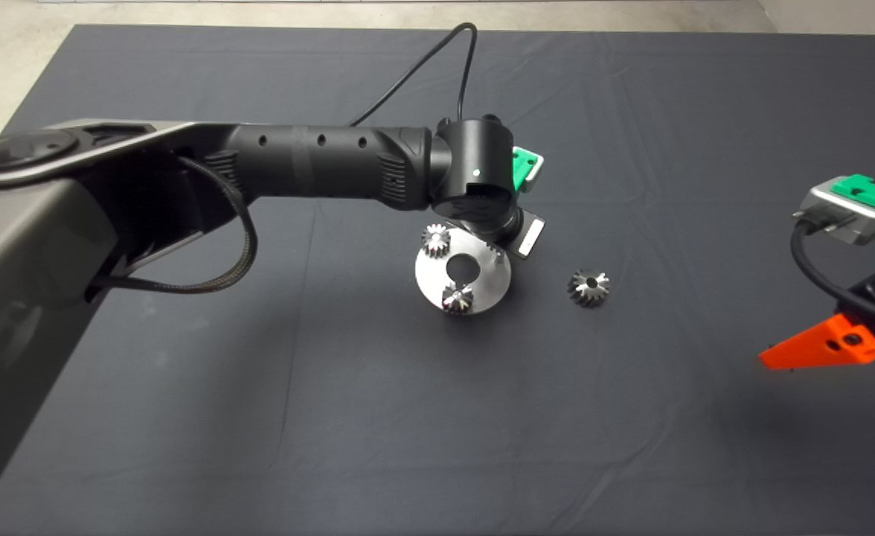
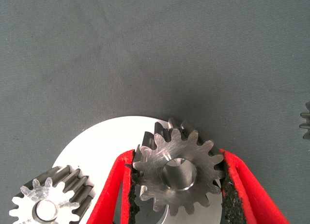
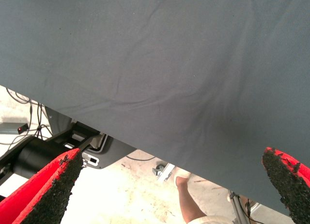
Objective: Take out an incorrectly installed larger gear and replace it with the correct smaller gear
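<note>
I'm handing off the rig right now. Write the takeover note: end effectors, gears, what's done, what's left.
Left end effector: over the round steel plate, pads on both sides of the smaller gear at the plate's edge.
Right end effector: open, empty, parked at the mat's right edge.
Larger gear: off the plate, lying on the mat to its right.
Two other small gears sit on the plate.
Done: larger gear removed.
Left: confirm the smaller gear is seated, release, withdraw the left arm.
</note>
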Controlling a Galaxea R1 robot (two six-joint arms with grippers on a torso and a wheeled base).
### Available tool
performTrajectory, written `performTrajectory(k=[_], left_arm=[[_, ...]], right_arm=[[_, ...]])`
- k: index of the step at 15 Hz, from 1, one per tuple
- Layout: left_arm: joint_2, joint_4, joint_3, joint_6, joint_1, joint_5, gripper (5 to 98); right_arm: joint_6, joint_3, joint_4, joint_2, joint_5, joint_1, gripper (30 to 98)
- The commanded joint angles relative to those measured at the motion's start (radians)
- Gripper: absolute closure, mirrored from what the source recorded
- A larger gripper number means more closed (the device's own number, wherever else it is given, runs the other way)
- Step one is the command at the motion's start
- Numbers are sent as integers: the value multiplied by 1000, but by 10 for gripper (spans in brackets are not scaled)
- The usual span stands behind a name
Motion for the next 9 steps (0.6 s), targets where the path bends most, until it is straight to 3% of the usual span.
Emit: performTrajectory(k=[1,9], left_arm=[[5,14,-1,5,-22,-2,707],[5,1,-10,10,9,-4,707]], right_arm=[[1,-1,29,4,3,18,308],[1,-2,29,4,3,18,308]])
